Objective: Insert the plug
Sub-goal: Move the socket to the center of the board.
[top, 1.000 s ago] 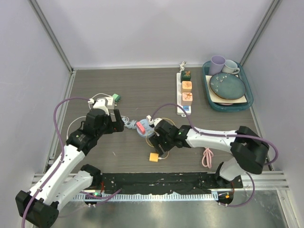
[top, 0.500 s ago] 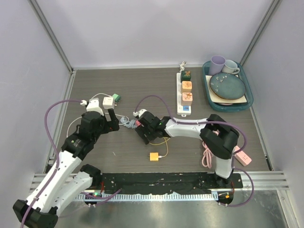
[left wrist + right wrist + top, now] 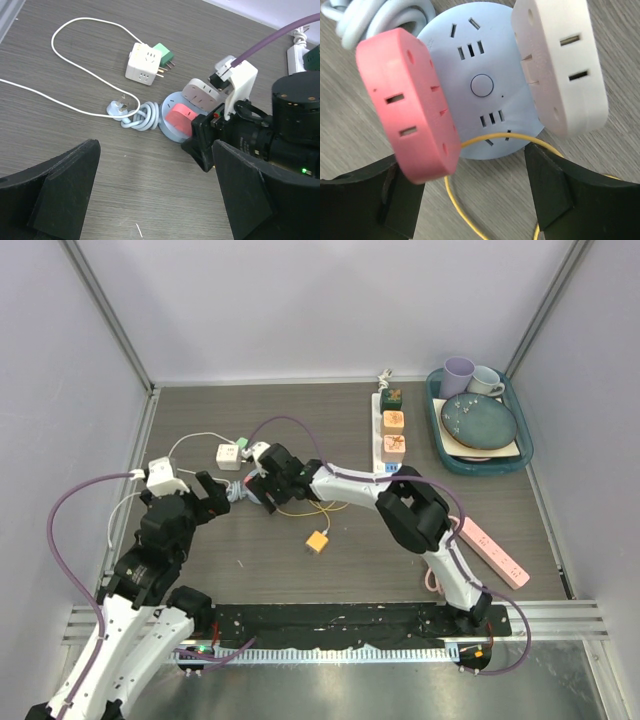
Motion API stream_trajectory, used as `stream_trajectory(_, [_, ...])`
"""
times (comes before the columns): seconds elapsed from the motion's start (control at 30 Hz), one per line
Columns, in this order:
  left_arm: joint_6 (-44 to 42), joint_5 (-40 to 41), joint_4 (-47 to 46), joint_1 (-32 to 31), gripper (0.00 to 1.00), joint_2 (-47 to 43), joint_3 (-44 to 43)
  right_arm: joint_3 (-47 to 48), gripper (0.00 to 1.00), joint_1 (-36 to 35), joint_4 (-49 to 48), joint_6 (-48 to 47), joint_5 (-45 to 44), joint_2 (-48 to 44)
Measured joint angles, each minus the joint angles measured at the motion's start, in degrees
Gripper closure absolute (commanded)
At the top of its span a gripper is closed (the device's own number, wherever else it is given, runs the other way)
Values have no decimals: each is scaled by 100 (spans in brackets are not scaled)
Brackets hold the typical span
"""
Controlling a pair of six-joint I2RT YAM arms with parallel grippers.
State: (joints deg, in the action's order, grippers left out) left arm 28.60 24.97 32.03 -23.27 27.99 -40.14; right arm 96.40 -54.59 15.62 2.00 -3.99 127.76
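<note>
A round pale-blue socket hub (image 3: 482,90) lies on the table with a pink adapter (image 3: 410,110) and a beige adapter (image 3: 565,65) plugged into its sides. My right gripper (image 3: 470,195) is open and empty, its fingertips (image 3: 555,185) right at the hub's near edge, over a yellow cable (image 3: 451,200). In the top view the right gripper (image 3: 268,480) reaches far left. My left gripper (image 3: 150,200) is open and empty, left of the hub (image 3: 172,107). The pale plug (image 3: 118,106) of the hub's coiled grey cord (image 3: 142,116) lies beside the coil, under a white cable.
A white cube adapter (image 3: 228,454) with a green plug (image 3: 244,445) lies behind the hub. A yellow plug (image 3: 317,541) lies mid-table. A white power strip (image 3: 380,440) with adapters, a pink strip (image 3: 492,552) and a dish tray (image 3: 480,462) are on the right.
My right arm swept left across the table and the hub moved left with it. My left arm drew back to the left. The yellow plug shifted slightly.
</note>
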Motion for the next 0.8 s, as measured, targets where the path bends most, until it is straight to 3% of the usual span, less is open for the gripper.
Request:
stream_trajectory(0.17, [7, 50, 2, 7, 0, 2, 20, -444, 18, 20, 214, 74, 20, -551])
stream_trajectory(0.37, [7, 31, 0, 39, 0, 0, 20, -2022, 18, 225, 927, 651, 48, -2750])
stream_trajectory(0.57, [7, 28, 0, 48, 0, -111, 22, -3292, 16, 1255, 1587, 1510, -151, -4780])
stream_trajectory(0.8, [7, 20, -2, 52, 0, -199, 22, -4562, 17, 2337, 2900, 2369, -452, -5858])
